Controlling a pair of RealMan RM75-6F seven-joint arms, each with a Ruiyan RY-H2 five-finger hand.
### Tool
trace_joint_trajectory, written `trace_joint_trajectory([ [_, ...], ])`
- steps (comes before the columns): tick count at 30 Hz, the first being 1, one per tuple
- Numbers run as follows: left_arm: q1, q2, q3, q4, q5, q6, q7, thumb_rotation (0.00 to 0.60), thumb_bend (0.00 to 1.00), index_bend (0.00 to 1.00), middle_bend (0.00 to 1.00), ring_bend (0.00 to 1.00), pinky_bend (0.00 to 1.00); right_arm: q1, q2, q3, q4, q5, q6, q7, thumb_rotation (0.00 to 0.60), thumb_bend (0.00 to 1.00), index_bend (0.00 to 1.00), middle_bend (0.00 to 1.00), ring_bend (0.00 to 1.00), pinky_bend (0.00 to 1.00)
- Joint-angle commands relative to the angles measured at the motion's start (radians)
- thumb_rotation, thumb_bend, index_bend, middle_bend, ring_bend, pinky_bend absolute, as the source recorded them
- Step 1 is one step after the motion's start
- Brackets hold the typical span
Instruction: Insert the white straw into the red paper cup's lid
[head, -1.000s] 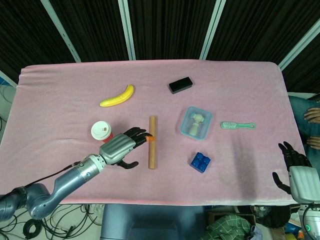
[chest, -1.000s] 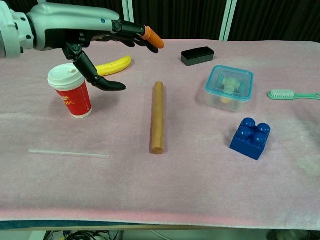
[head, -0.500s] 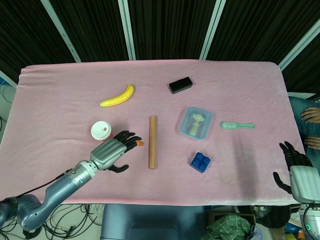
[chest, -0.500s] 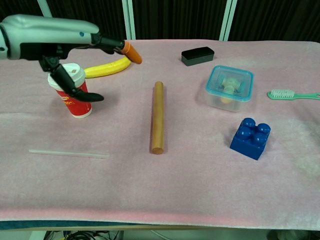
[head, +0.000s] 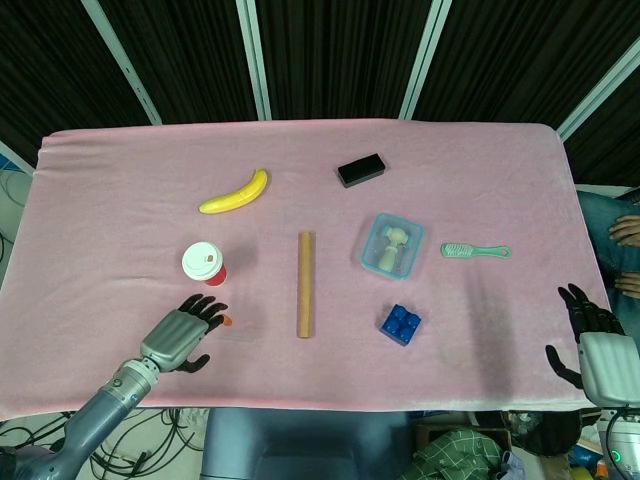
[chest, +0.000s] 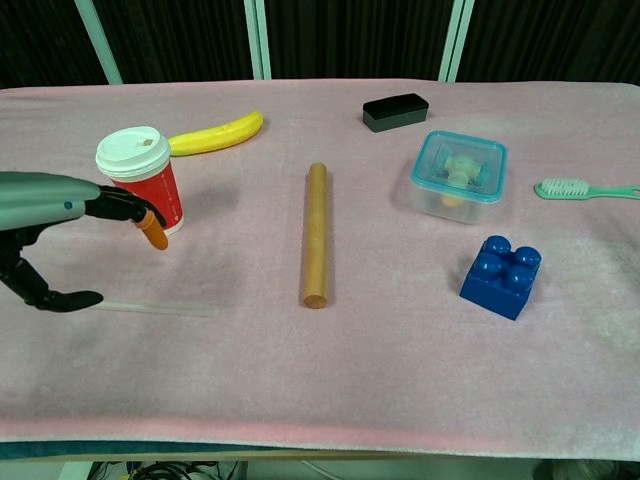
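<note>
Silver-backed left hand (head: 180, 338) and right hand (head: 598, 352), black fingers, one orange fingertip, grey-blue forearm

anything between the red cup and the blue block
Yes, the wooden rod lies between the red cup and the blue block, clear in both views.

Pink-clothed table (head: 480, 170), dark slatted wall (head: 340, 50)

A lab test bay: pink cloth-covered counter (head: 480, 170), black curtain (head: 340, 55) backdrop, loose cables (head: 190, 420) on the floor.
</note>
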Motion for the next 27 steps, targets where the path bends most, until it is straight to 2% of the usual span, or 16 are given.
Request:
trace_joint_trajectory([
  [1, 0.011, -0.067, -0.004, 0.04, -0.076, 0.027, 0.06, 0.6, 0.36, 0.27, 0.11, 0.02, 0.04, -0.001, 0.001, 0.002, 0.0, 0.003, 0.0, 0.003, 0.6, 0.26, 0.07, 0.04, 0.17, 0.2],
  [7, 0.008, -0.15, -0.024, 0.109, -0.129, 0.043, 0.114, 0.6, 0.4, 0.32, 0.12, 0.02, 0.04, 0.0, 0.002, 0.004, 0.003, 0.01, -0.005, 0.01, 0.6, 0.26, 0.07, 0.04, 0.17, 0.2],
  [19, -0.009, -0.284, -0.054, 0.26, -0.171, 0.049, 0.185, 0.6, 0.41, 0.41, 0.14, 0.02, 0.04, 0.0, 0.003, 0.009, 0.002, 0.022, -0.009, 0.017, 0.6, 0.26, 0.07, 0.04, 0.17, 0.2],
  [27, -0.002, -0.321, -0.047, 0.295, -0.13, 0.068, 0.203, 0.6, 0.41, 0.43, 0.14, 0.02, 0.04, 0.001, 0.002, 0.011, 0.002, 0.027, -0.012, 0.02, 0.6, 0.26, 0.07, 0.04, 0.17, 0.2],
])
